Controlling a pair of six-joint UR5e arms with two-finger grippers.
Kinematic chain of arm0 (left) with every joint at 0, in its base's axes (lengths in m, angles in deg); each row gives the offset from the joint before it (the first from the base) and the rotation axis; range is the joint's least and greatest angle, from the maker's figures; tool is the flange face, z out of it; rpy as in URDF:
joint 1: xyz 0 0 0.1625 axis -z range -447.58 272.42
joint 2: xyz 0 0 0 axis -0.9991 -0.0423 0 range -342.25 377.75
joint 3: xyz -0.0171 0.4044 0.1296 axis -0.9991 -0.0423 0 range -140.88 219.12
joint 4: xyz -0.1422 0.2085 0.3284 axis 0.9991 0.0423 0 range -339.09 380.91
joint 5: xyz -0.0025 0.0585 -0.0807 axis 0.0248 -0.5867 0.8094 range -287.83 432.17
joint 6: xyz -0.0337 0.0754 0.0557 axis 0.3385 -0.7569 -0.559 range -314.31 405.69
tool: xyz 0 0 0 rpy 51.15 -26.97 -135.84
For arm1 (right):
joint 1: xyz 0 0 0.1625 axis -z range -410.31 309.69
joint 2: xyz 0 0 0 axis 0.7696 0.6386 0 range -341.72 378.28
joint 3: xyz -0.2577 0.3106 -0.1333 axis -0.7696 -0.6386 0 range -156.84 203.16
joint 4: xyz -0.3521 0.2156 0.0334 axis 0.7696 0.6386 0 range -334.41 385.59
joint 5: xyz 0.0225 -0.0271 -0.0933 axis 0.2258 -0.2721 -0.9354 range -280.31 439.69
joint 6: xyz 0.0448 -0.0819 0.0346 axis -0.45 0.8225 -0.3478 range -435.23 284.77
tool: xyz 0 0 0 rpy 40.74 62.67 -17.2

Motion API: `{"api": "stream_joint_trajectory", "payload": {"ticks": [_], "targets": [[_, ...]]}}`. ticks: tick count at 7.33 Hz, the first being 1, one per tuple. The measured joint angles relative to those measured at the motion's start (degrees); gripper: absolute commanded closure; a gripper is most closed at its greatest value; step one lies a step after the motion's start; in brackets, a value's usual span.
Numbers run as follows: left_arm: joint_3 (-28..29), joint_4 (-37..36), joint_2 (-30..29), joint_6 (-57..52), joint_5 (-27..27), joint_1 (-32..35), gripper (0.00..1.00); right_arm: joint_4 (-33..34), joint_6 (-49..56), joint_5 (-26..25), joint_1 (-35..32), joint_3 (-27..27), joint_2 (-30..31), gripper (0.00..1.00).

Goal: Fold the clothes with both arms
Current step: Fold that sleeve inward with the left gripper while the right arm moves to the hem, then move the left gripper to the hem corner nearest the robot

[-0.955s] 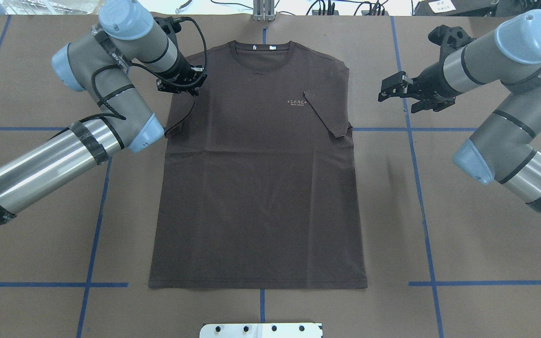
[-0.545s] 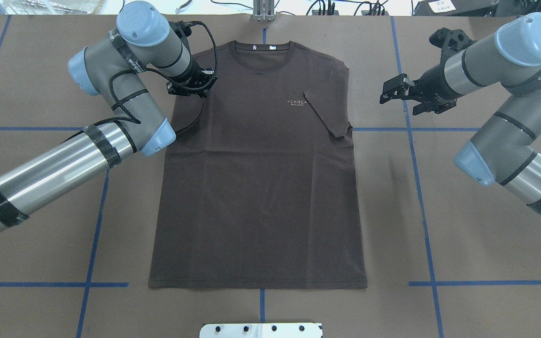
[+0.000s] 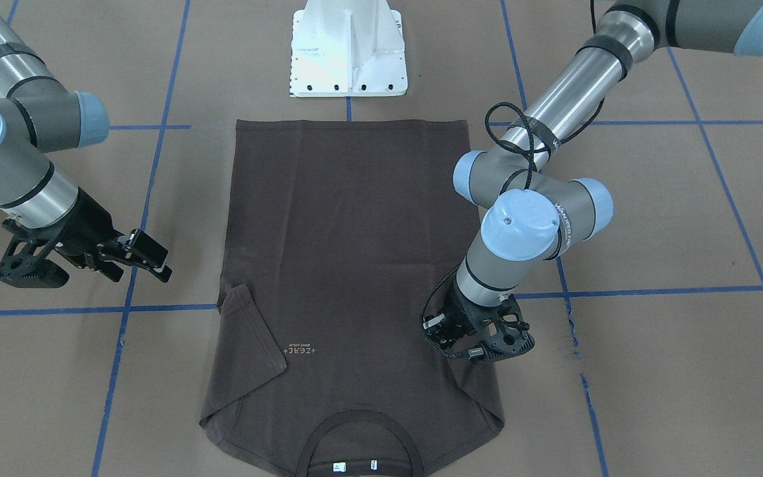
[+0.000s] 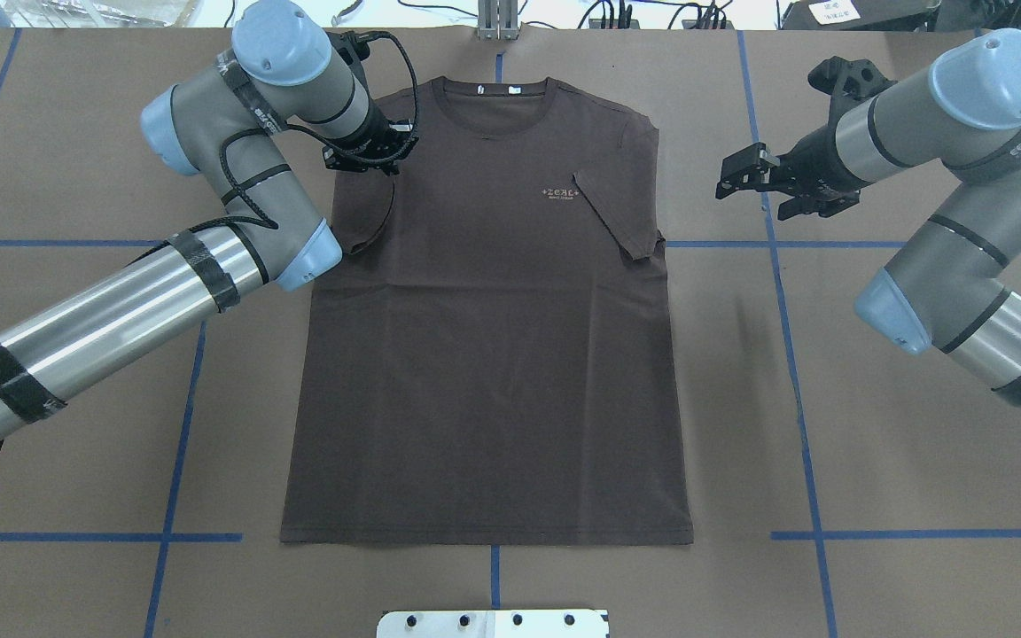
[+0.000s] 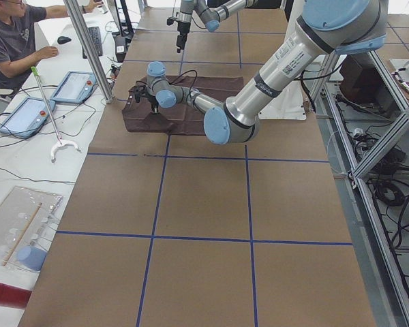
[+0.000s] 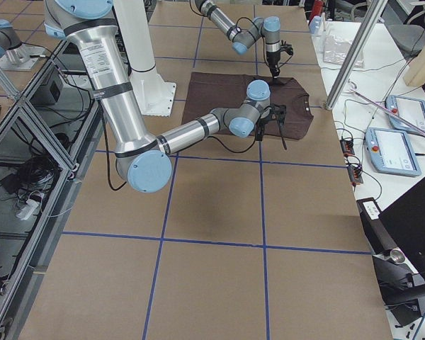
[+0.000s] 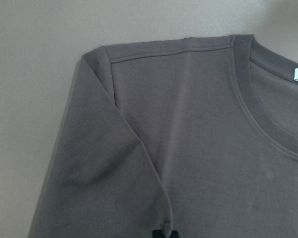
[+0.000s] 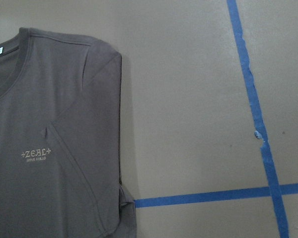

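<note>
The dark brown-grey T-shirt lies flat, front up, collar at the table's far side. It also shows in the front-facing view. Its sleeve on my right side is folded in over the chest, beside the pale print. My left gripper is shut on the other sleeve and holds it lifted inward over the shirt's shoulder; a black fingertip pinches the hem. My right gripper is open and empty, over the bare table just right of the shirt.
The white pedestal base stands at the near edge below the shirt's hem. Blue tape lines grid the brown table. In the exterior left view an operator sits beyond the far edge with tablets.
My left gripper has moved right, inward over the shirt, carrying the sleeve with it. The right gripper has barely moved.
</note>
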Motion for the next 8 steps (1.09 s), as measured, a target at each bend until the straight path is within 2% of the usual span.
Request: {"api": "stream_joint_trajectory", "payload": {"ticks": [1, 2, 3, 4, 6, 8], "targets": [[-2.54, 0.79, 1.17, 0.3, 0.16, -0.07, 0.31, 0.3, -0.74, -2.1, 1.78, 0.44, -0.11, 0.0], [-8.75, 1.22, 5.15, 0.71, 0.44, -0.79, 0.32, 0.7, -3.64, -7.0, 5.61, 1.52, 0.22, 0.0], [-17.22, 1.37, 10.93, 1.23, 0.58, -2.23, 0.27, 2.44, -9.26, -13.53, 10.89, 3.88, 0.56, 0.0], [-24.32, 1.17, 15.68, 2.84, 0.66, -3.44, 0.27, 6.29, -14.12, -18.0, 15.76, 7.76, 0.98, 0.0], [-30.77, 0.69, 20.0, 6.68, 0.74, -4.58, 0.2, 12.14, -23.97, -22.81, 24.39, 15.79, 4.27, 0.0], [-34.25, 0.21, 22.37, 7.59, 1.16, -4.94, 0.2, 13.48, -35.26, -27.17, 33.42, 22.09, 9.55, 0.01]]}}
